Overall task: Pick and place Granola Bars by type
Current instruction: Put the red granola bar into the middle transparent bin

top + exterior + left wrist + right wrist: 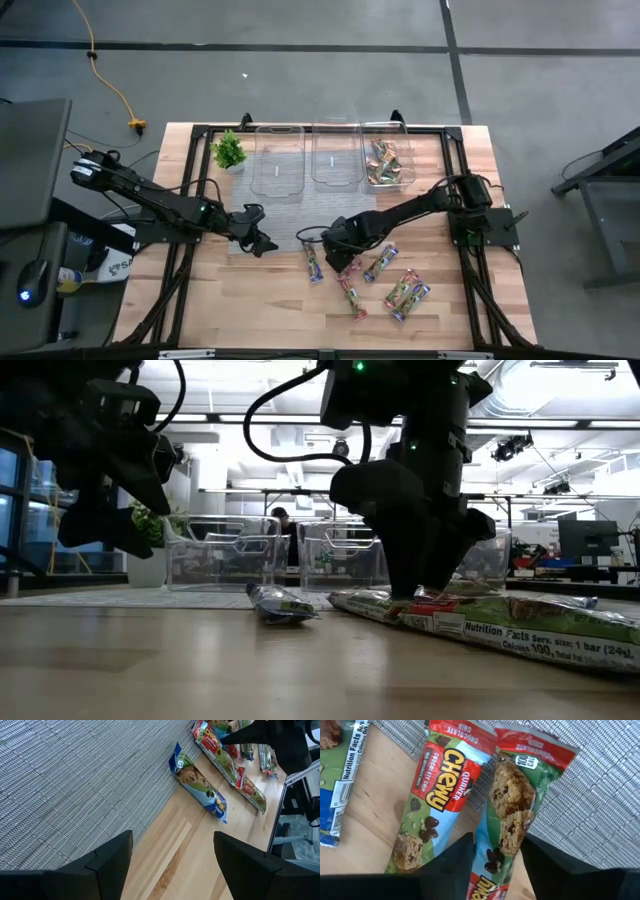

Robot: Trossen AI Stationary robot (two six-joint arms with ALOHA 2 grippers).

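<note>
Left claw [262, 243] released, fingers wide, hovering idle over the table's [220, 300] mat edge. Right claw [495, 865] low, fingers straddling a red-topped granola bar [512, 800], likely closing to lift it; grip not yet sure. Its twin [435, 795] lies just beside.

Grey floor [300, 80], wooden table [200, 300], ceiling lights [250, 372]

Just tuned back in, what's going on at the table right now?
The right gripper is down over the loose granola bars, its fingers straddling a red-ended chocolate chip bar at the grey mat's edge; a firm grip isn't clear yet. The left gripper hovers open above the mat near a blue-wrapped bar. One clear tub holds bars; the other two tubs look empty.
</note>
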